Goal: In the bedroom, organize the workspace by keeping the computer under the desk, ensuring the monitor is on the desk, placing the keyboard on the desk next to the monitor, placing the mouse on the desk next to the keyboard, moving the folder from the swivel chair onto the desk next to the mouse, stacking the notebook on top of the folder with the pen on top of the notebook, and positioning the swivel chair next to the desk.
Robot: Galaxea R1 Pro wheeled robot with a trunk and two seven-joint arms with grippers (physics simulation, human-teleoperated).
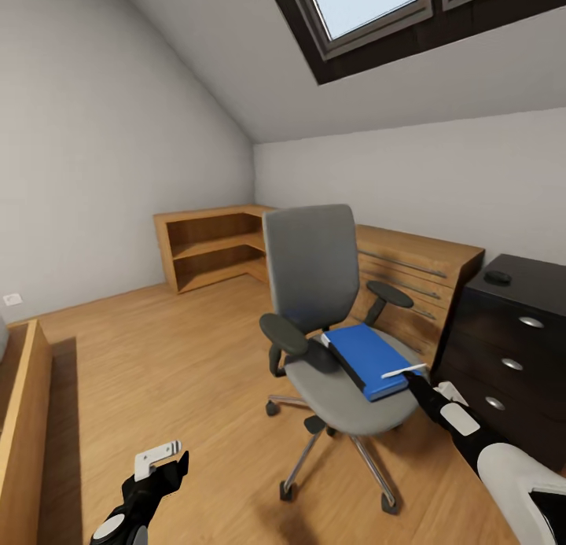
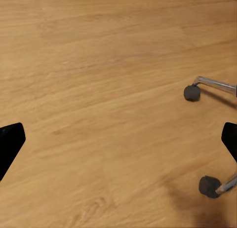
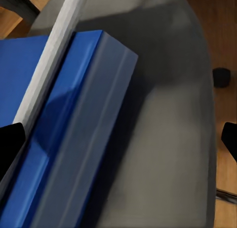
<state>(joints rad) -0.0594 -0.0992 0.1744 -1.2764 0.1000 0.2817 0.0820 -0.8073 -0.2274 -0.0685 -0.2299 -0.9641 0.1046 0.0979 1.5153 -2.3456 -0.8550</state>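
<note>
So the grey-backed office chair with black armrests and a metal star base on casters (image 1: 326,325) is parked out on the wooden floor (image 1: 157,372), just beside the black drawer unit with round silver knobs (image 1: 511,348). A small rounded black mouse (image 1: 498,278) sits on top of that unit. Flat on the chair's grey seat lies the bright blue rectangular folder with a dark edge (image 1: 365,360), and a thin pale stick, looks like the pen (image 1: 402,371), lies across the folder's near corner. The right gripper (image 1: 413,381) is reaching in low over the seat with its tip right at that corner; from its wrist camera the two dark fingers sit wide apart at the edges, the folder's dark edge (image 3: 74,154) and the pale pen (image 3: 49,65) running between them, so the jaws look released, not pinching anything. The left gripper (image 1: 161,468) hangs low over bare floor, well apart from the chair, jaws also spread with nothing between them but floorboards; two chair casters (image 2: 192,93) show just ahead of it.
</note>
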